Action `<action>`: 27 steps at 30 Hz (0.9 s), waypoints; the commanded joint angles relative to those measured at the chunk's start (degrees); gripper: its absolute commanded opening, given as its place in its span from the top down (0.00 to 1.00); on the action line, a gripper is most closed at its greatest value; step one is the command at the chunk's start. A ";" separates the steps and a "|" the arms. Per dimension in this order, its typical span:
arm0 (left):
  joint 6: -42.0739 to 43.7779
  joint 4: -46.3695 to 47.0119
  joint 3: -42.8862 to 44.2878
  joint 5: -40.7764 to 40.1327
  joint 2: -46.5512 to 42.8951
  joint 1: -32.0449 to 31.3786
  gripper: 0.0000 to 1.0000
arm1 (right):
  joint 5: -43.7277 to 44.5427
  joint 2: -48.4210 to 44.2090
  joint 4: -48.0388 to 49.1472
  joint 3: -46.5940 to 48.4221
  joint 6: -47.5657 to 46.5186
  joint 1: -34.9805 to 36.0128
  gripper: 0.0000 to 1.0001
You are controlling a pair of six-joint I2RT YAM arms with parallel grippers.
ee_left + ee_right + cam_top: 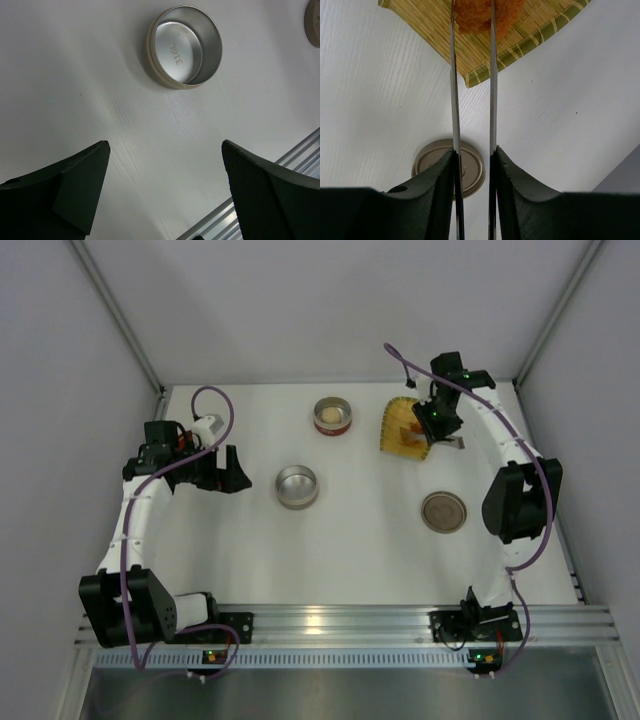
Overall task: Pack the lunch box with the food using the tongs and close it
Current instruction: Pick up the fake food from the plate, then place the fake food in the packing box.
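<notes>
The tongs [452, 100] are gripped by the right gripper [474, 150], its fingers pressed against the two thin arms, which are squeezed almost parallel. An orange chunk [482, 15] is seen between those arms, on the tray [535, 30]. Whether it is pinched cannot be told, since the tips are cut off by the frame's edge. On the table [370, 550] the tray is placed at 1 o'clock, and its right part is covered by the right wrist in the top view. An empty tin [297, 487] is set near the centre. From it, a second tin [332, 416] holding a white lump [329, 415] is found at 1 o'clock and the lid [444, 511] at 3 o'clock. The left gripper [165, 150] is held wide open and empty at 9 o'clock from the empty tin.
</notes>
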 commanded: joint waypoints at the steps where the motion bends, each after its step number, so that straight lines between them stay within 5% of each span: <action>1: 0.11 1.34 0.14 1.40 -0.35 0.27 0.02 | 0.65 -2.31 -1.44 3.51 -0.07 0.47 0.82; 13: 0.46 0.73 0.76 0.69 -1.06 0.35 0.02 | -4.53 -6.62 0.32 4.30 0.64 0.47 1.00; 20: 0.20 0.37 1.20 0.96 -0.97 0.35 0.02 | -5.94 -7.84 0.67 4.65 0.29 0.55 1.00; 27: -1.56 0.90 1.99 1.92 -0.97 0.27 0.02 | -16.47 -11.89 0.76 2.37 -1.03 1.87 1.00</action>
